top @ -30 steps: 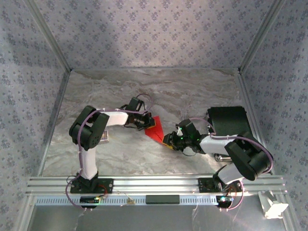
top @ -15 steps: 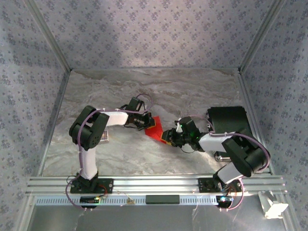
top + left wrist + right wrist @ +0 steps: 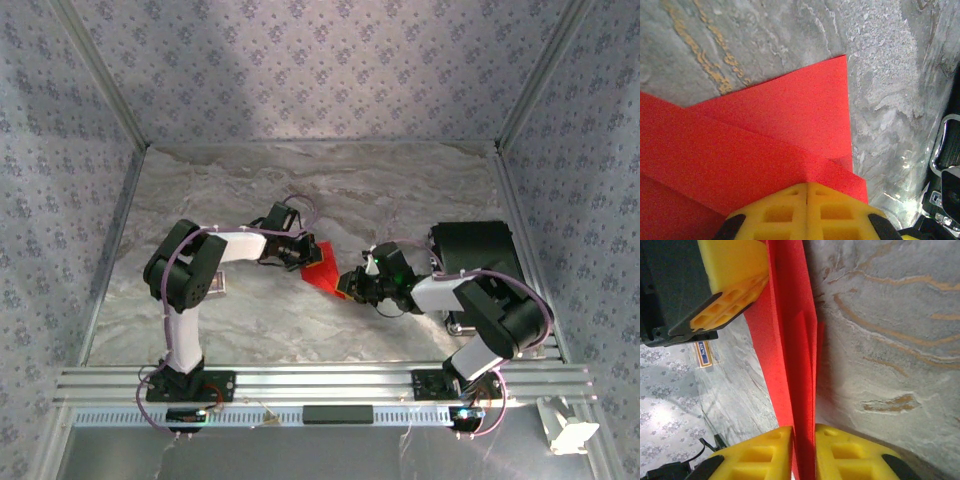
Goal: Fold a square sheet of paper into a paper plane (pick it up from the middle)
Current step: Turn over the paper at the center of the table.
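The square sheet of paper [image 3: 321, 266] is bright red and partly folded, lying mid-table with layered flaps [image 3: 765, 135]. My left gripper [image 3: 303, 255] is shut, its yellow fingers [image 3: 840, 210] closed together and resting on top of the sheet's near edge. My right gripper [image 3: 346, 283] comes at the sheet from the right. In the right wrist view a raised folded ridge of the paper [image 3: 790, 340] runs straight between its two yellow fingers [image 3: 850, 455], filling the narrow gap and touching both. The left gripper's fingertips [image 3: 732, 285] show at the far end of that ridge.
A black box [image 3: 472, 250] sits at the right side of the table behind the right arm. A small printed card [image 3: 216, 285] lies by the left arm's elbow. Patterned walls and metal rails enclose the marbled table [image 3: 330, 185].
The right gripper slid left along the table to the paper's right edge and its jaws narrowed onto the raised fold. The left gripper stayed where it was, shut.
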Action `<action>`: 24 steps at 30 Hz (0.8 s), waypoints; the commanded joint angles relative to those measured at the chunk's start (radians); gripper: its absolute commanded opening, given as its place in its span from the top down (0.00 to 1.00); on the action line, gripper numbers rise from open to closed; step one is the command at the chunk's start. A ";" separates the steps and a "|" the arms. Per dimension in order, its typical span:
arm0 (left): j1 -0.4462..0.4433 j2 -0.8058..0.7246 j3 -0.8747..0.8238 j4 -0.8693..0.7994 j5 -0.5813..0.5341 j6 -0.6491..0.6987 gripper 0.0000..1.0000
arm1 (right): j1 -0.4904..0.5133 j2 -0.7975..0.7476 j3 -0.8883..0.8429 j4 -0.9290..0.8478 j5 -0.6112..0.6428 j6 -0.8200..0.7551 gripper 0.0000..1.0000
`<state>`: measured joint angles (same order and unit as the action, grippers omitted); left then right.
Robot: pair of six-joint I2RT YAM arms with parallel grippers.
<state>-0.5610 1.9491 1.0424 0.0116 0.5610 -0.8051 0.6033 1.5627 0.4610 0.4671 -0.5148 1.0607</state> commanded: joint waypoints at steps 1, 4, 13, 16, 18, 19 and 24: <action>0.003 -0.009 -0.038 -0.057 -0.042 -0.009 0.99 | -0.004 0.006 0.004 0.029 -0.024 -0.018 0.86; 0.003 -0.038 -0.036 -0.041 -0.031 -0.016 0.96 | -0.005 -0.008 -0.003 0.025 -0.022 -0.026 0.91; -0.005 -0.281 -0.086 -0.082 -0.231 0.069 0.71 | 0.001 -0.159 0.008 -0.175 0.062 -0.166 0.97; -0.004 -0.348 -0.105 -0.088 -0.276 0.084 0.67 | 0.019 -0.240 0.027 -0.290 0.138 -0.249 0.97; -0.004 -0.385 -0.119 -0.085 -0.308 0.090 0.63 | 0.039 -0.295 0.047 -0.365 0.200 -0.306 0.98; -0.004 -0.408 -0.128 -0.084 -0.327 0.089 0.61 | 0.051 -0.323 0.058 -0.401 0.240 -0.339 0.98; -0.002 -0.487 -0.166 -0.071 -0.381 0.094 0.57 | 0.084 -0.437 0.113 -0.563 0.398 -0.457 0.98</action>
<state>-0.5629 1.5047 0.8974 -0.0521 0.2386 -0.7364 0.6746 1.1725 0.5274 0.0578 -0.2600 0.7296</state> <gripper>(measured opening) 0.426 0.052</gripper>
